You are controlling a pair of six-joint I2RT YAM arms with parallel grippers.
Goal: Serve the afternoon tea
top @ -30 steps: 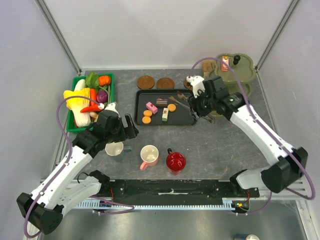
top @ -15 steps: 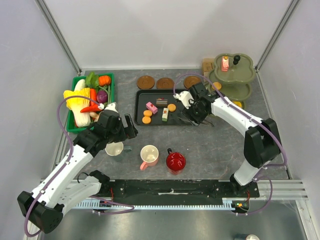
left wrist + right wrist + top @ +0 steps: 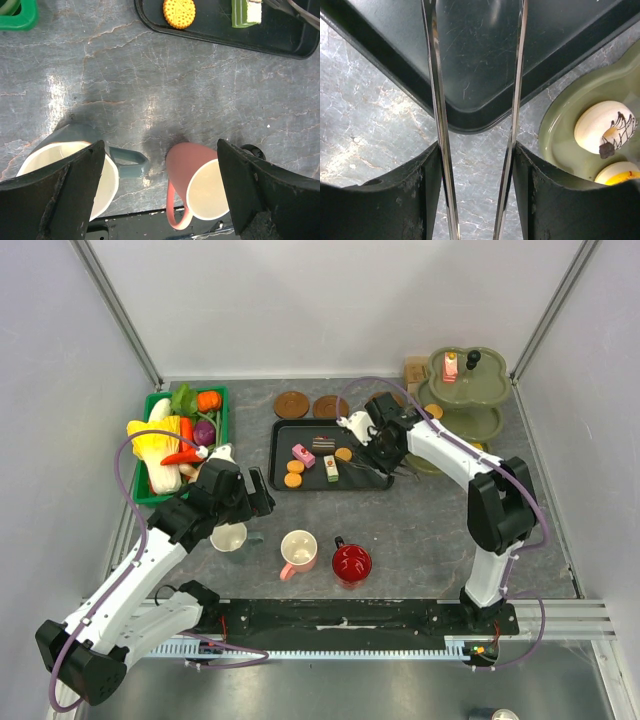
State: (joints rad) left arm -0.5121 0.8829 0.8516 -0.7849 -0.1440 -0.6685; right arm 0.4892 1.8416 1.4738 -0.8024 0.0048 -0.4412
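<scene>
A black tray (image 3: pixel 372 480) holds a pink cake (image 3: pixel 303 455), a brown layered cake (image 3: pixel 323 444), a green-white cake (image 3: pixel 330 469) and orange biscuits (image 3: pixel 294 473). My right gripper (image 3: pixel 378 452) is part open around the metal tongs (image 3: pixel 438 125), whose two arms stand apart over the tray's right end (image 3: pixel 485 60). My left gripper (image 3: pixel 245 502) is open and empty above the table, between the whitish mug (image 3: pixel 70 172) and the pink mug (image 3: pixel 200 185). The red mug (image 3: pixel 351 562) stands right of the pink mug (image 3: pixel 298 550).
A green tiered stand (image 3: pixel 465 380) at the back right carries small pastries; its lower plate (image 3: pixel 580 100) holds a white pastry (image 3: pixel 605 132). A green basket of toy vegetables (image 3: pixel 180 440) stands at the left. Brown coasters (image 3: pixel 291 403) lie behind the tray.
My right arm has come down and turned, holding the tongs over the tray's right end. The left arm and mugs have not moved.
</scene>
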